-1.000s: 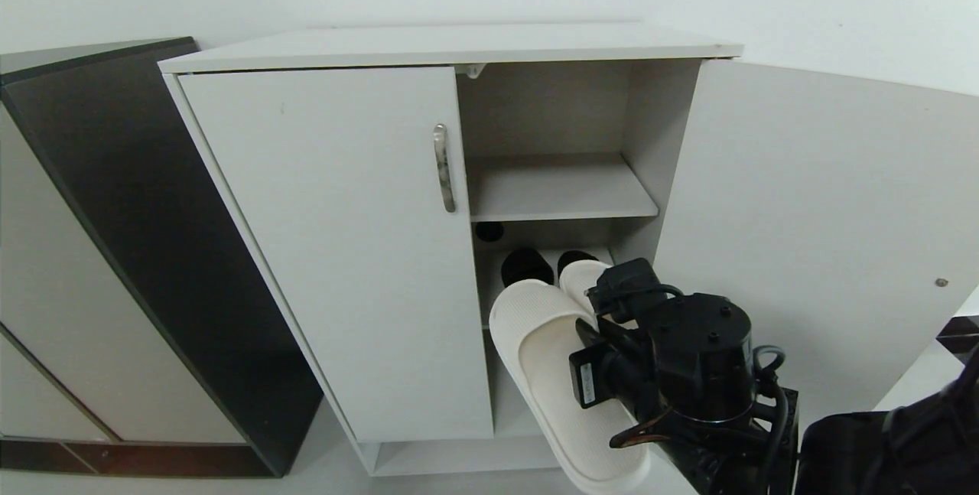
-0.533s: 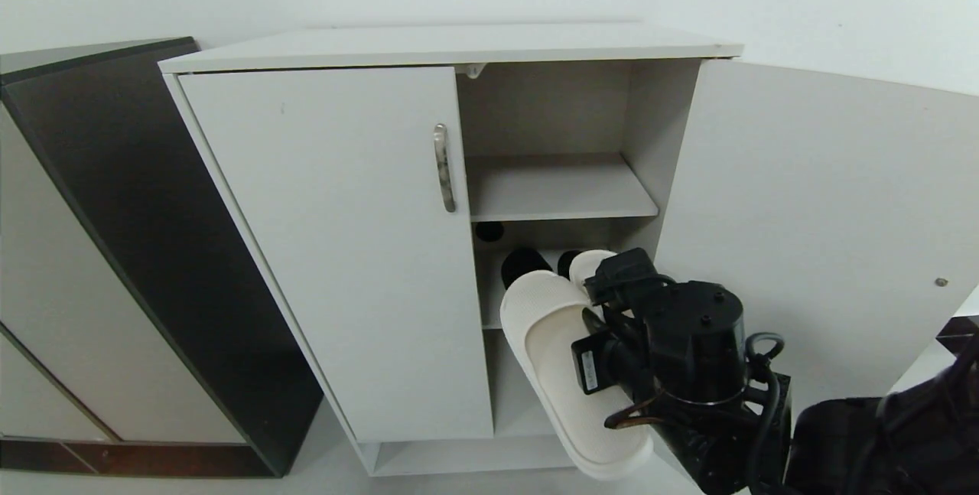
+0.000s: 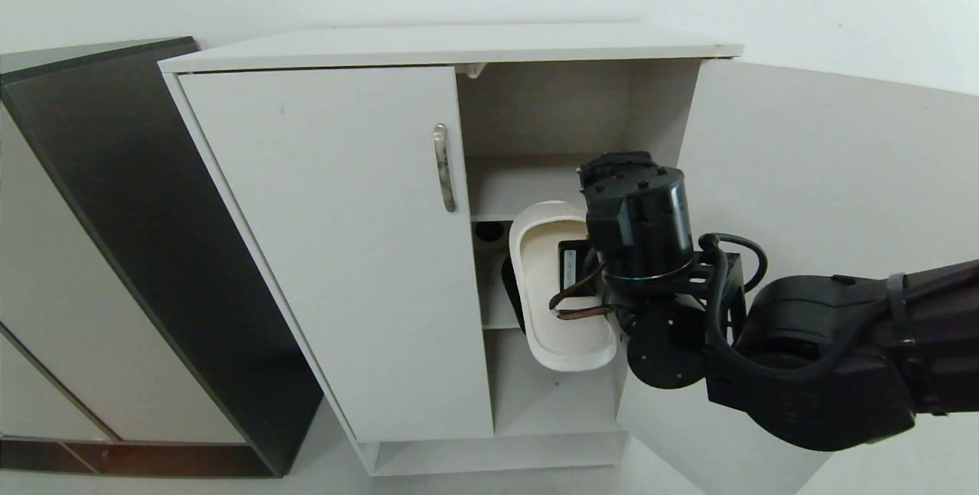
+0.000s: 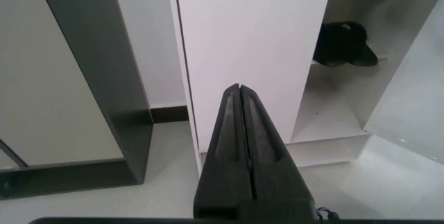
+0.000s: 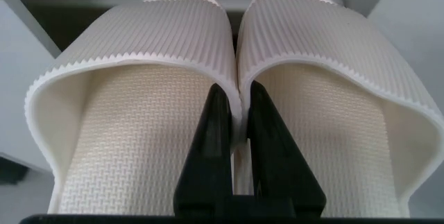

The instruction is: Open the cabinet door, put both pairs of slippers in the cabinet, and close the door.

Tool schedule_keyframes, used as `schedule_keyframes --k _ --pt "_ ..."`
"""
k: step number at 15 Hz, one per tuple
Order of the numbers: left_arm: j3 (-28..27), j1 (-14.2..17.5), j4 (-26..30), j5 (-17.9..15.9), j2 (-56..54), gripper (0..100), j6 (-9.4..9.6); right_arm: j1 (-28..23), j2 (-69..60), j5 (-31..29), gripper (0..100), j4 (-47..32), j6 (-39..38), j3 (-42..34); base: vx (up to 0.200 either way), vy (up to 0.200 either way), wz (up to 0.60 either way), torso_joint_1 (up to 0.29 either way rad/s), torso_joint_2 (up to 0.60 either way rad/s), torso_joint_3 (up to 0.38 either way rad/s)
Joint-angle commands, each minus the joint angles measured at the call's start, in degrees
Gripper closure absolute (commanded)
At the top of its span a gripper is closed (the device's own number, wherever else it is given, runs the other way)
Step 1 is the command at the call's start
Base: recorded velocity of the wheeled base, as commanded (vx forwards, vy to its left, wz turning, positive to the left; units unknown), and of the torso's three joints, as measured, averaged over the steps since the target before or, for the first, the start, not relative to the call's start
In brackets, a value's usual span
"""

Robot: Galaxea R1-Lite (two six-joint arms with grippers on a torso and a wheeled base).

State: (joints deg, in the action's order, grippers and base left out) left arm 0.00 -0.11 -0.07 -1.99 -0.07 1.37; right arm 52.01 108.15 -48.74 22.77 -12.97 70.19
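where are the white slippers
Head view: the white slippers sit in the right end effector at the cabinet's open right side, in front of the black slippers.

We see soft, even light from above on the white cabinet point(image 3: 321, 250), its open interior shaded toward the back, the white slippers point(image 5: 166, 50) brightly lit, and edges bowing near the head view's borders.

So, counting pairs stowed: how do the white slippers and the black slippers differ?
The white ribbed foam slippers are off the ground, clamped in the right gripper at the opening. The black slippers lie untouched inside the white cabinet. Both pairs sit side by side.
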Motion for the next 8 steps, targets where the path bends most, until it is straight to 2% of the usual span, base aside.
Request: schedule_keyframes --k 1,5,8 --pt "0.00 0.02 -0.01 -0.03 0.07 100 0.04 0.20 1.80 -0.22 100 -0.01 -0.04 2.49 0.000 0.000 0.00 0.000 0.00 0.000" --pt "0.00 0.02 -0.01 -0.03 0.07 100 0.04 -0.06 1.97 0.66 100 -0.27 0.23 3.72 0.000 0.000 0.00 0.000 0.00 0.000" --pt "0.00 0.02 -0.01 -0.03 0.07 100 0.04 -1.20 1.36 5.50 100 -0.18 0.58 2.32 0.000 0.000 0.00 0.000 0.00 0.000"
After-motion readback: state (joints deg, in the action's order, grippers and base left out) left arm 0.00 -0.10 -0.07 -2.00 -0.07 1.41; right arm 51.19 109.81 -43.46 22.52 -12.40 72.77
